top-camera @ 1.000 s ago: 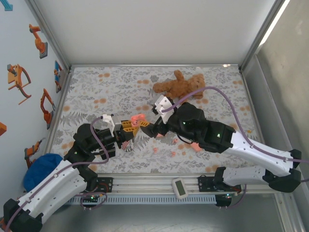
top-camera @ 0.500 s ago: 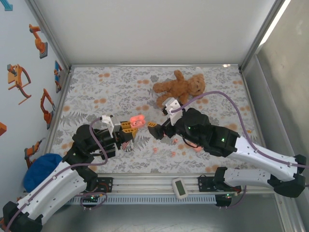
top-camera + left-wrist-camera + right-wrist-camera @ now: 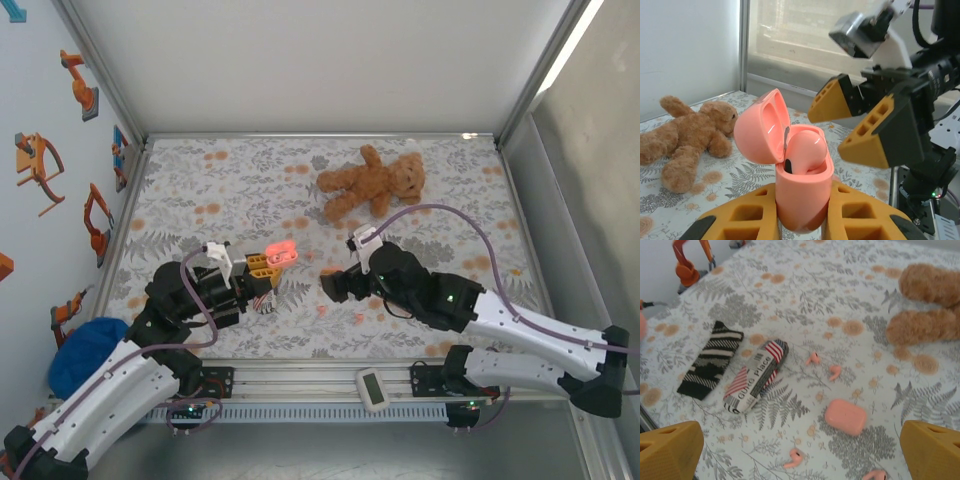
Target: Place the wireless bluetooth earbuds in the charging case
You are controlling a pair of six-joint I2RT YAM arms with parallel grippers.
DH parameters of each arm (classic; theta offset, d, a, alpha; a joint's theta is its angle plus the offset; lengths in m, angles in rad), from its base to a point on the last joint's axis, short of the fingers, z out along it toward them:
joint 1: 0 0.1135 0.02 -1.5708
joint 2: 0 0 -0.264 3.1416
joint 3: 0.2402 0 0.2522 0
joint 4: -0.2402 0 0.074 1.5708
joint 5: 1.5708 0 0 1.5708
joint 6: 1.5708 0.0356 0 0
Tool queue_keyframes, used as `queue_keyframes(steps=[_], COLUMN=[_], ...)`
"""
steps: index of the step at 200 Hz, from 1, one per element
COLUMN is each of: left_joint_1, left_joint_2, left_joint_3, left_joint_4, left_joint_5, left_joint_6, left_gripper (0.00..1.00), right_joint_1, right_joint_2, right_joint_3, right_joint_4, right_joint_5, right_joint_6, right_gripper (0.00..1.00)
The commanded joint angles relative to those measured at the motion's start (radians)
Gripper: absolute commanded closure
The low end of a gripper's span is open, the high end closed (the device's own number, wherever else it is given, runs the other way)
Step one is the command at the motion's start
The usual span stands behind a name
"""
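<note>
- Top external view: I see the flower-patterned counter [image 3: 230, 180], with a brown teddy bear [image 3: 370, 182] lying near its far edge.
- My right hand [image 3: 330, 282] hangs over the middle of the counter. Its orange fingers are spread wide with nothing between them, and it is apart from the case to its left.
- My left hand [image 3: 268, 264] is clamped on the salmon-pink charging case [image 3: 802, 192], which is held upright with its lid hinged open.
- From the right wrist camera I see a black-and-white striped pouch [image 3: 711, 360] on the counter, a red-striped roll [image 3: 756, 376] just beside it, and a closed pink case [image 3: 845, 416].
- One seated earbud [image 3: 805, 152] sits in the held case.
- Four loose earbuds [image 3: 813, 359] lie on the counter around the closed case, two just beyond it and two nearer the camera.
</note>
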Motion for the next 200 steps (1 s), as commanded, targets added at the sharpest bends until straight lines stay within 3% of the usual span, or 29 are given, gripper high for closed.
queue_keyframes(steps=[1,51,137,200], left_joint_1=[-0.006,-0.006,-0.008,-0.008], left_joint_2=[-0.015,-0.023,-0.042,-0.042], left_joint_3=[0.003,0.002,0.000,-0.002], left_joint_4=[-0.010,-0.023,-0.026,-0.028], left_joint_5=[-0.004,-0.013,-0.016,-0.016], left_joint_6=[0.025,0.034,0.036,0.037], left_gripper=[0.97,0.97,0.97,0.97], right_joint_1=[-0.003,0.008,0.092,0.096], right_joint_2=[0.033,0.158,0.459,0.611], right_joint_3=[-0.031,-0.094,-0.073,-0.020], right_joint_4=[-0.036,0.001,0.045,0.080], right_joint_5=[0.004,-0.057,0.034,0.016], right_joint_6=[0.119,0.198,0.204,0.172], right_gripper=[0.01,0.02,0.06,0.12])
